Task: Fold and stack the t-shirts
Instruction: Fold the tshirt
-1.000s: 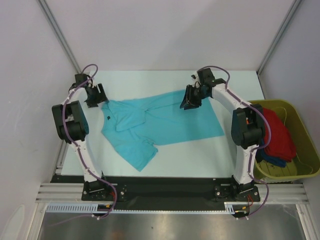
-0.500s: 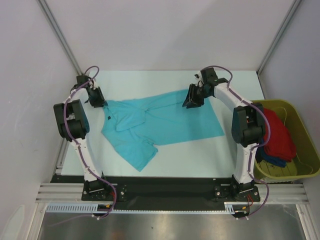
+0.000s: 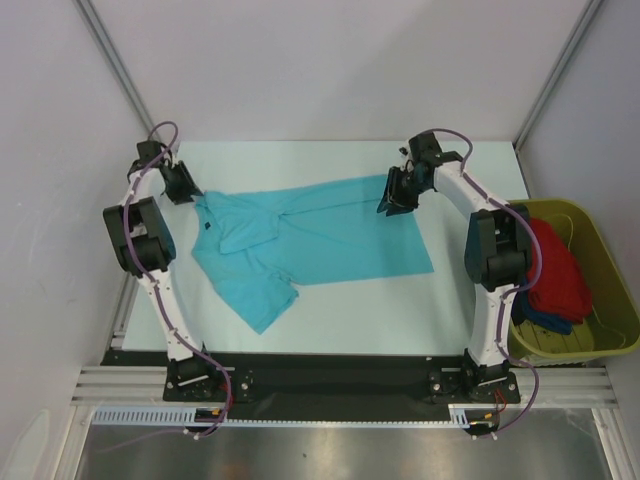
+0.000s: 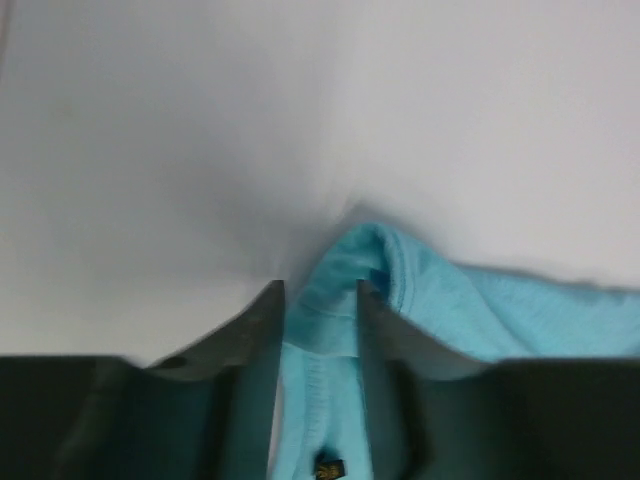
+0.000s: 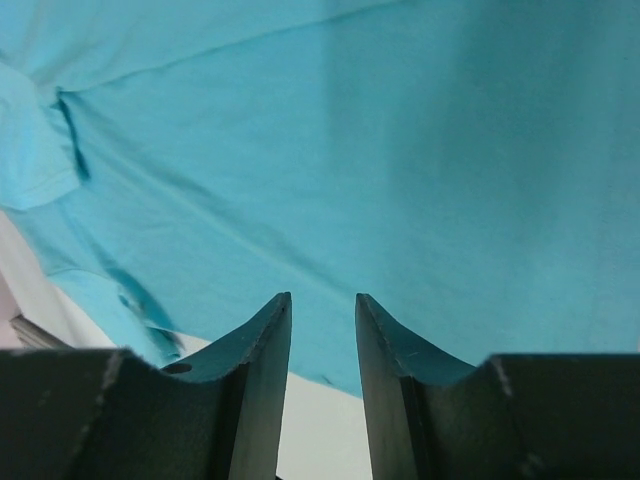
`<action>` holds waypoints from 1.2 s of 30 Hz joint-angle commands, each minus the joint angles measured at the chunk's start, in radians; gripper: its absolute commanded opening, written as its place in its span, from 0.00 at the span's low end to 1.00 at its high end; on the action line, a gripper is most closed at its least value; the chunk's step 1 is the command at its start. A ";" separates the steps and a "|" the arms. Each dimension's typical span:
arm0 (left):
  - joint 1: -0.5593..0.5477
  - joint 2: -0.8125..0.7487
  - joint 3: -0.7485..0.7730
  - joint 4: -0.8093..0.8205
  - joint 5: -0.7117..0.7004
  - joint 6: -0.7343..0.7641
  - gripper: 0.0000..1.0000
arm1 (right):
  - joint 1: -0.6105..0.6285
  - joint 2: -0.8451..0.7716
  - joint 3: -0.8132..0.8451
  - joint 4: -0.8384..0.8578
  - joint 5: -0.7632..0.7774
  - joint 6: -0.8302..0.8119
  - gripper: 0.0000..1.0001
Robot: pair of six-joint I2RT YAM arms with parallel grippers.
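A turquoise t-shirt (image 3: pixel 320 240) lies spread on the white table, collar end to the left. My left gripper (image 3: pixel 187 187) is opening at its collar edge, and in the left wrist view the cloth (image 4: pixel 330 300) is bunched between the fingers with a small dark label below. My right gripper (image 3: pixel 392 193) is at the shirt's far right corner. In the right wrist view its jaws stand narrowly apart over the hem (image 5: pixel 320 340). The shirt's far edge runs nearly straight between the two grippers. A red t-shirt (image 3: pixel 555 265) and a dark blue t-shirt (image 3: pixel 540 320) lie in the tub.
An olive-green plastic tub (image 3: pixel 610 300) stands at the table's right edge beside the right arm. Grey walls with metal posts close in the left, back and right. A black rail runs along the near edge.
My left gripper has moved left and back, dragging the collar with it. The whole shirt has shifted left and its far edge has straightened. My right gripper has moved slightly right.
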 commanded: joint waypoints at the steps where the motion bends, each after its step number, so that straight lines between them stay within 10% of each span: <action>1: 0.013 0.000 0.098 -0.034 -0.085 -0.036 0.47 | 0.001 -0.051 0.037 -0.071 0.097 -0.039 0.38; 8: 0.009 -0.299 -0.116 -0.083 -0.278 -0.102 0.61 | 0.024 -0.133 0.009 -0.158 0.239 -0.068 0.45; 18: -0.164 -1.081 -0.980 -0.011 -0.207 -0.310 0.58 | 0.174 -0.353 -0.153 -0.228 0.592 -0.123 0.55; 21: -0.191 -1.274 -1.123 -0.049 -0.198 -0.366 0.58 | 0.233 -0.409 -0.177 -0.257 0.715 -0.128 0.69; 22: -0.191 -1.314 -1.147 -0.049 -0.172 -0.378 0.58 | 0.234 -0.431 -0.193 -0.258 0.726 -0.108 0.94; 28: -0.211 -1.387 -1.220 -0.167 -0.188 -0.473 0.57 | 0.081 -0.501 -0.381 -0.140 0.338 -0.026 1.00; 36: -0.209 -1.295 -1.372 -0.109 -0.107 -0.660 0.50 | 0.082 -0.548 -0.453 -0.114 0.230 0.058 1.00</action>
